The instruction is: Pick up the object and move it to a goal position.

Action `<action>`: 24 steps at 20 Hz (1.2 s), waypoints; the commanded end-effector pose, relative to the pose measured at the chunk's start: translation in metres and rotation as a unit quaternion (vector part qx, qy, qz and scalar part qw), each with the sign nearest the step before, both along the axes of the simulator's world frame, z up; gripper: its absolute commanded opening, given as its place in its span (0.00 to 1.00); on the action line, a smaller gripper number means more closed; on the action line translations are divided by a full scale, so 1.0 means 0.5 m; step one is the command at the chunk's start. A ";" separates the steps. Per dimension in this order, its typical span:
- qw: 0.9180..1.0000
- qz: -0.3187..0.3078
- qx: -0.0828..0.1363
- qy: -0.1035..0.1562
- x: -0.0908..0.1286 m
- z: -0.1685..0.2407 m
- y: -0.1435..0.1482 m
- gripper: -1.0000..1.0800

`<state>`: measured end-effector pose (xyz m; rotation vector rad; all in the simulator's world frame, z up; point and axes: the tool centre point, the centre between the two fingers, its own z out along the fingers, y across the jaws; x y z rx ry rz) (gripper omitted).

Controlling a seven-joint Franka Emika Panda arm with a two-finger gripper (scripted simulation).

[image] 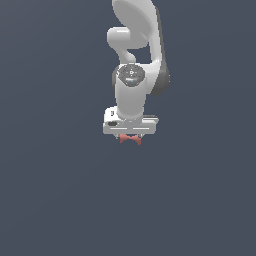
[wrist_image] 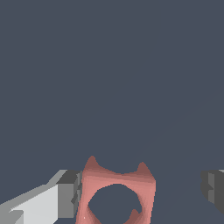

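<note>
The small matte red piece with a square ring top and pointed legs (wrist_image: 117,194) sits between the fingers of the gripper (image: 130,136), just under the white arm's wrist in the exterior view. In the wrist view one finger (wrist_image: 70,194) lies against its side, while the other (wrist_image: 213,189) stands well apart, so the gripper is spread, not pinching. To do this step well, I judge it should centre on the ring, then close evenly on two flat sides.
</note>
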<state>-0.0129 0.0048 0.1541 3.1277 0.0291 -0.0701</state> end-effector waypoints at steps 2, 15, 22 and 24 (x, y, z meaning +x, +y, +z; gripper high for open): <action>1.000 0.000 0.000 0.000 0.000 0.000 -0.001 0.81; 1.000 0.010 -0.002 -0.004 0.001 -0.004 -0.016 0.81; 0.999 0.046 0.004 -0.005 -0.011 -0.022 -0.023 0.81; 0.998 0.061 0.007 -0.006 -0.017 -0.030 -0.026 0.81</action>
